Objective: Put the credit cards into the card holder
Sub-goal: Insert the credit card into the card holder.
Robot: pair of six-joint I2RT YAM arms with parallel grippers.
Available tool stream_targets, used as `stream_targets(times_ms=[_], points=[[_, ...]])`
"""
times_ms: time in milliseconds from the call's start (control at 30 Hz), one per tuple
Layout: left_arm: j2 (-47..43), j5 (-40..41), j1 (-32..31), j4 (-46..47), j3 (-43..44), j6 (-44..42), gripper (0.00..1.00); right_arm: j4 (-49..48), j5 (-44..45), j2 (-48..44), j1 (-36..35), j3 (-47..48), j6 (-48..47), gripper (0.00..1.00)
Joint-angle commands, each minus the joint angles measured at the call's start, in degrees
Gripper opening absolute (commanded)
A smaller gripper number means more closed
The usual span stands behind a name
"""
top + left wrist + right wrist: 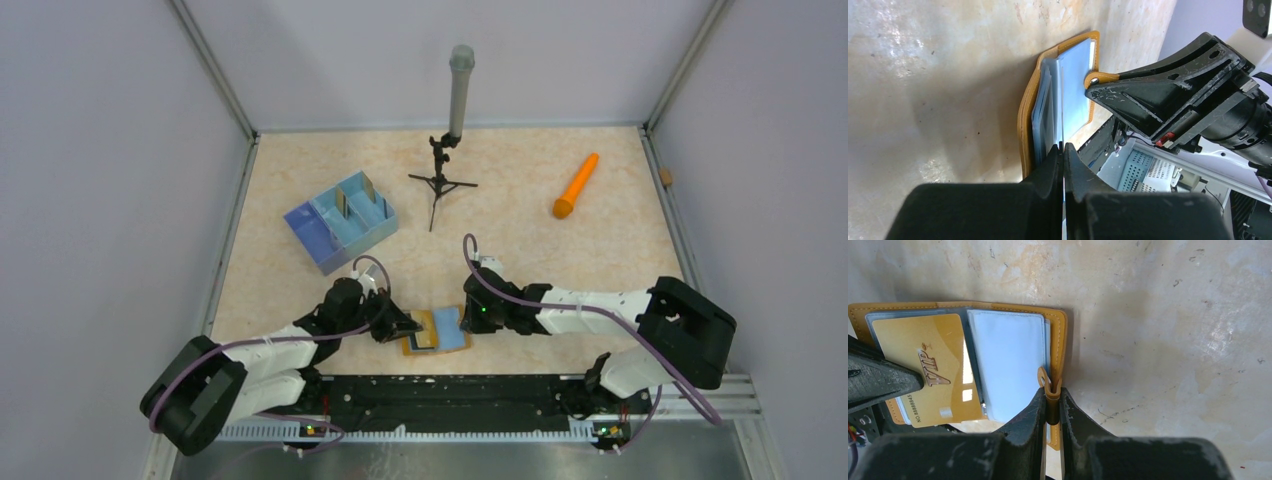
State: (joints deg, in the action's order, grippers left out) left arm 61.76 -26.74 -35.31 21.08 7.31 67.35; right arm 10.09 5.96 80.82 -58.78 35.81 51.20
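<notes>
The mustard-orange card holder lies open on the table near the front edge, its pale blue pockets facing up. My left gripper is shut on a gold card marked VIP, which lies over the holder's left pocket; in the left wrist view the card shows edge-on. My right gripper is shut on the holder's snap tab at its right edge. In the top view the left gripper and right gripper flank the holder. Two grey-brown cards stand in the blue tray.
A blue divided tray stands behind the left arm. A small tripod with a grey microphone stands at the back centre. An orange cone-shaped stick lies at the back right. The metal front rail runs just below the holder.
</notes>
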Motion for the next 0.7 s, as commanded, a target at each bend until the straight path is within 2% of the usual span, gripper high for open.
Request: stream_targets(times_ms=[0, 667], points=[[-0.36, -1.19, 0.04, 3.65, -0.56, -1.57, 0.00, 1.82, 1.75, 1.38, -0.51, 1.91, -0.38, 0.00], [6.19, -3.80, 0.01, 5.15, 0.35, -2.93, 0.00, 2.27, 1.74, 1.97, -0.47, 2.33, -0.51, 0.00]])
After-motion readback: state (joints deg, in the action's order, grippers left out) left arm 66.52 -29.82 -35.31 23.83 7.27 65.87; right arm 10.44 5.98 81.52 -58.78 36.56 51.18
